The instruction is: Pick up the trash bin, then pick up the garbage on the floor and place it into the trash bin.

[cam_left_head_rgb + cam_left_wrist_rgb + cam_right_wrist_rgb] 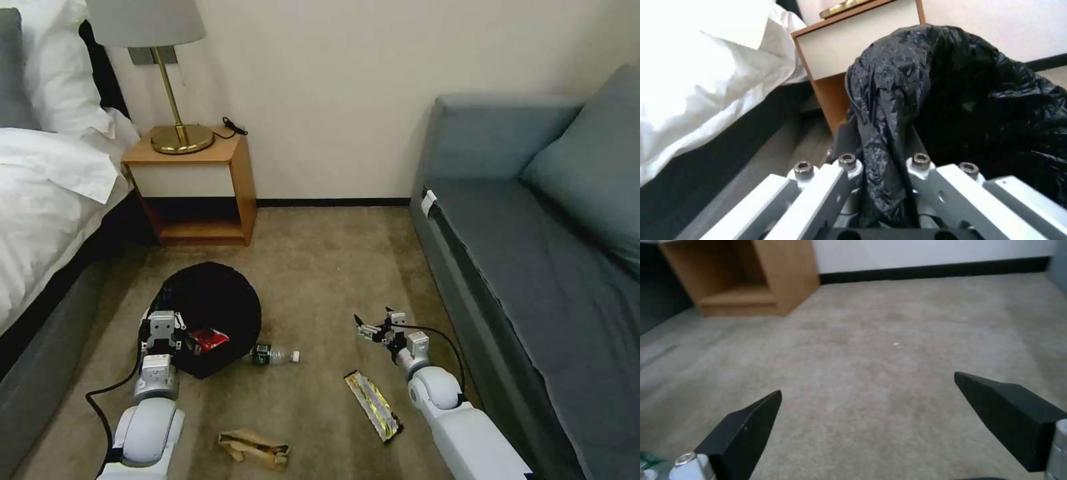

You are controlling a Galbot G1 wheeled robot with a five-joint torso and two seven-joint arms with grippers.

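Head view: the left gripper [162,325] has its jaws clamped on the trash bin [213,303] rim, red carton [208,340] inside; the right gripper [377,327] hovers over carpet, jaws apart

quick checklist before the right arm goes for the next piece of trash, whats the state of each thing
1. Left gripper holding the trash bin: ok. Jaws are shut on the black bag at the rim.
2. Right gripper free: ok. Jaws open, nothing between them, bare carpet beneath.
3. Red-and-white carton binned: ok. It lies inside the bin's opening.
4. Bottle binned: not ok. It lies on the carpet beside the bin.
5. Snack wrapper and brown paper bag binned: not ok. Both lie on the floor, wrapper nearest the right arm.
6. Bin lifted off the floor: cannot tell.
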